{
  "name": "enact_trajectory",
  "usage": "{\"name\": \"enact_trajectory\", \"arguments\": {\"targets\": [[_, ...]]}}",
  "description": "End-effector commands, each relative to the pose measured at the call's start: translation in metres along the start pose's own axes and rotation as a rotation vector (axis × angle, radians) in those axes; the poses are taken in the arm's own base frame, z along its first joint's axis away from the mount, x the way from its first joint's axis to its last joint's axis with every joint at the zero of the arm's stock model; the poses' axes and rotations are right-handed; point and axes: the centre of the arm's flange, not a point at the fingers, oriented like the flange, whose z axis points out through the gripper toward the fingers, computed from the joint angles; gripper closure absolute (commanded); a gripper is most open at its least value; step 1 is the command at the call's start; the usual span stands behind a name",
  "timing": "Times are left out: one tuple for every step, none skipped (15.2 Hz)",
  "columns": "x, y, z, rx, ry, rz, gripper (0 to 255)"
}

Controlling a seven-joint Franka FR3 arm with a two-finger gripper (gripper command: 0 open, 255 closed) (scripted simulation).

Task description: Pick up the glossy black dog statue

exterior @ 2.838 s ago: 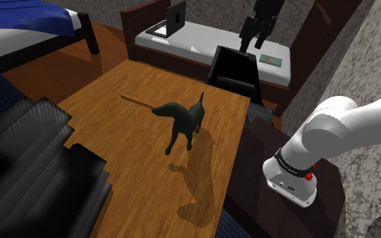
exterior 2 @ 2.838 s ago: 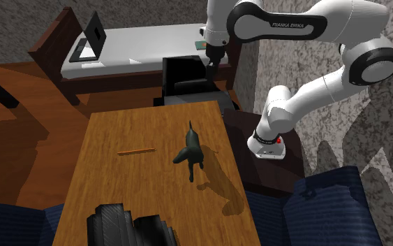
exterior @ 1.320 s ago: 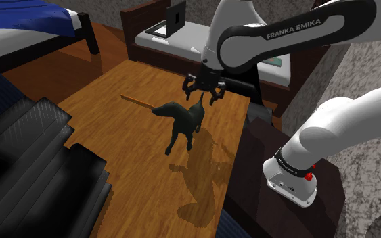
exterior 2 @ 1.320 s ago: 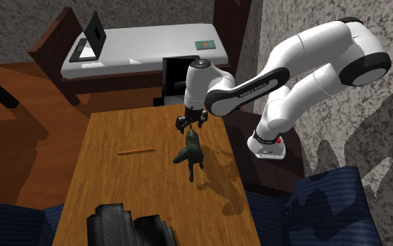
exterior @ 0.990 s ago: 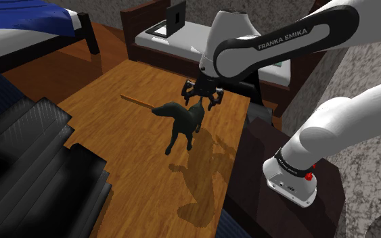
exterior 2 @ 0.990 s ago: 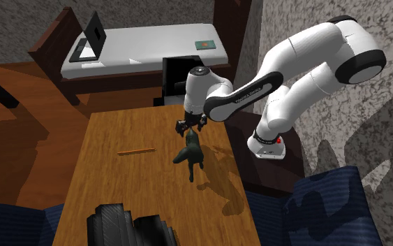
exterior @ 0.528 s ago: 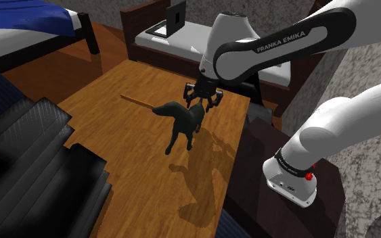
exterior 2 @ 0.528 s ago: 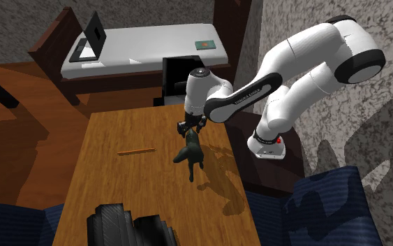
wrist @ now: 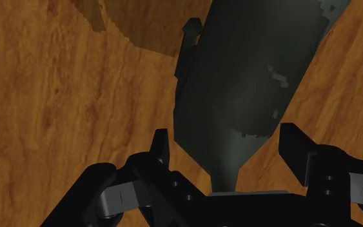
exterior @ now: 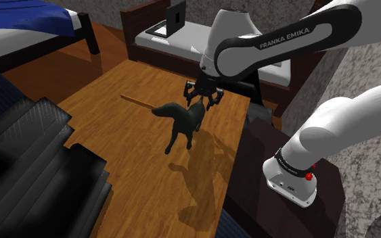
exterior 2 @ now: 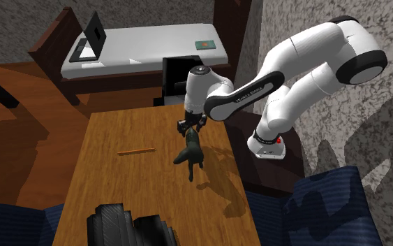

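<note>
The claw (exterior: pixel 202 97), fingers spread, straddles the raised tail of the black dog statue (exterior: pixel 182 123), which stands near the desk's (exterior: pixel 107 115) right edge in the shoulder view, with broad wood on its other side.

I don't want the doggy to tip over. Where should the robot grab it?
Probably the rear of the dog statue, coming from straight above. It stands upright, and its body is narrow there, so the open gripper can straddle it.

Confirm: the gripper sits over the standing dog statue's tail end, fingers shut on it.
Not shut. The gripper sits over the tail end of the standing dog statue, but the wrist view shows its fingers open, apart from it.
</note>
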Motion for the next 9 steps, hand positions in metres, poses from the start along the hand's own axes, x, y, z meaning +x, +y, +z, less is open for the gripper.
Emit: {"name": "enact_trajectory", "arguments": {"targets": [[-0.001,-0.003,-0.010,0.000,0.000,0.000,255],[-0.001,-0.004,-0.016,0.000,0.000,0.000,255],[-0.001,-0.004,-0.021,0.000,0.000,0.000,255],[-0.001,-0.005,-0.026,0.000,0.000,0.000,255],[-0.001,-0.006,-0.031,0.000,0.000,0.000,255],[-0.001,-0.007,-0.037,0.000,0.000,0.000,255],[-0.002,-0.008,-0.042,0.000,0.000,0.000,255],[-0.002,-0.009,-0.047,0.000,0.000,0.000,255],[-0.002,-0.009,-0.052,0.000,0.000,0.000,255]]}}
